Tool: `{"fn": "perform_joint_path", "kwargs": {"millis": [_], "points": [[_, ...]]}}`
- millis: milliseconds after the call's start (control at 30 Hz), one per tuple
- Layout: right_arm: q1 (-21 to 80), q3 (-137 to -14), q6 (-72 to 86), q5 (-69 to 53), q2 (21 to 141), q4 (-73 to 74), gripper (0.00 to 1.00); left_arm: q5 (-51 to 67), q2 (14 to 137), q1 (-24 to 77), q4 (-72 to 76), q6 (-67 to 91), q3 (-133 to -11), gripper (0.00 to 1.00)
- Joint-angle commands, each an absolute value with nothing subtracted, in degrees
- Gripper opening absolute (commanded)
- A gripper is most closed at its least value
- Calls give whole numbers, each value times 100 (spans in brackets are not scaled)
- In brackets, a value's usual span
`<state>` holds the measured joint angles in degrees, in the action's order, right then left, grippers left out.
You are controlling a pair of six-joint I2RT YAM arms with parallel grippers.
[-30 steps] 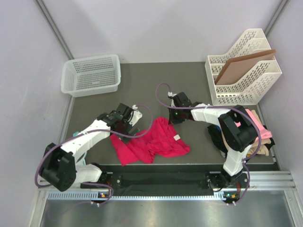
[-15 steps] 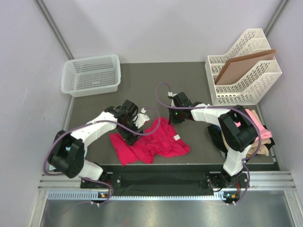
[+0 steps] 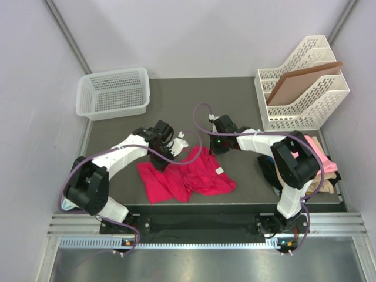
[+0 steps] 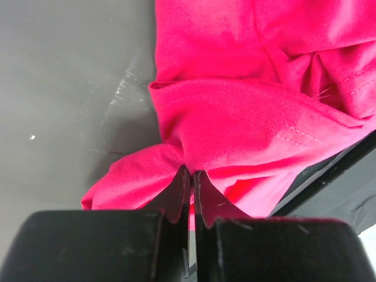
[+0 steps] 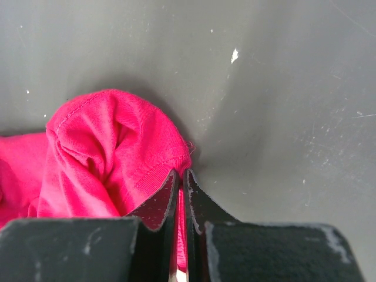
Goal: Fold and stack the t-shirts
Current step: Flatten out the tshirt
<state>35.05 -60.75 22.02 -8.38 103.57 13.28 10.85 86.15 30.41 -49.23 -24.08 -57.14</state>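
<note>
From above: gripping the crimson t-shirt (image 3: 194, 176) with the left gripper (image 3: 164, 158) at a fold on its far left edge, and with the right gripper (image 3: 212, 148) at its far tip. Lying crumpled on the dark table (image 3: 176, 106), spreading between the two grippers and nearer than both. Sitting well off to the right of the right gripper, behind its arm: a heap of other t-shirts (image 3: 322, 157), pink and beige.

Through the left wrist camera: squeezing a pinch of crimson cloth (image 4: 252, 117), fingers almost meeting; bunching in folds ahead and right of the tips, baring table to their left.

Through the right wrist camera: nipping a stitched hem (image 5: 106, 153), fingers pressing nearly together; humping up ahead-left of the tips, baring table ahead and right.
</note>
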Motion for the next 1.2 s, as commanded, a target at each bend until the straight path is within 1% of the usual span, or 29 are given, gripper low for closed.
{"fn": "perform_joint_path", "kwargs": {"millis": [0, 67, 200, 400, 533, 600, 667, 800, 933, 1033, 1167], "points": [[3621, -6029, 2206, -809, 10143, 1573, 0, 942, 8253, 3023, -4878, -2408, -5985, 0], [3612, -6099, 2145, -678, 9959, 1704, 0, 731, 8113, 3006, -4948, -2434, -6143, 0], [3542, -6669, 1960, -291, 9397, 2186, 0, -190, 7691, 2770, -4966, -2785, -6608, 0], [3489, -7268, 1723, 368, 7931, 2811, 0, -448, 7111, 2303, -5500, -3260, -7584, 0], [3489, -7199, 1740, 562, 7051, 3084, 0, -641, 6540, 2303, -5844, -3471, -7831, 0], [3489, -7084, 1766, 764, 6621, 3251, 0, -852, 6110, 2294, -5827, -3646, -7726, 0], [3489, -6962, 1784, 1035, 6417, 3532, 0, -1132, 5637, 2294, -5766, -3805, -7358, 0], [3489, -6847, 1846, 1476, 5776, 3928, 0, -1818, 4818, 2268, -5266, -4201, -6121, 0], [3480, -7066, 1881, 1863, 5406, 4358, 0, -2451, 3896, 2189, -4258, -4447, -5249, 0], [3472, -7373, 1898, 2012, 5274, 4745, 0, -2479, 3657, 2153, -4157, -4483, -5168, 0], [3472, -7602, 2004, 1960, 5116, 5018, 0, -2058, 3840, 2153, -4849, -4027, -5799, 0]]}}
